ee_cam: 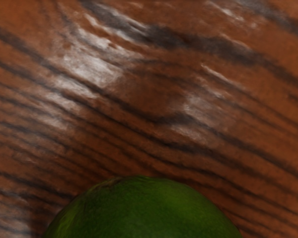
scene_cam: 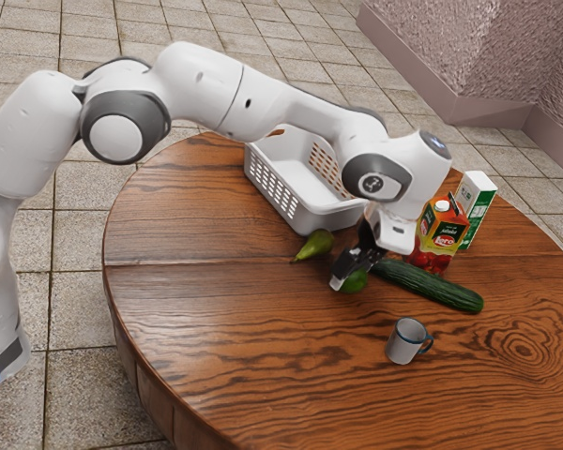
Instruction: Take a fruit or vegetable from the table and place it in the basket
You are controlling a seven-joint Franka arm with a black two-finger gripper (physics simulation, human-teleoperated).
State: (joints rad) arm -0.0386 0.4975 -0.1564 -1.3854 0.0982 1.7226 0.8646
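Green fruit (ee_cam: 144, 210) at the black hand (scene_cam: 350, 274).

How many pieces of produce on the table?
3: pear beside the basket, round green fruit between pear and cucumber, cucumber between the red carton and the mug. The arm may hide more.

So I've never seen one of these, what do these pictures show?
This is a robot arm with a black gripper, working at a round wooden table. The exterior view is taken from the arm's side, the wrist view from a camera on the arm itself. On the table are a white basket, a pear, a cucumber, a mug, two cartons and a green fruit. The gripper is down at that fruit, but I can't tell whether it is held.
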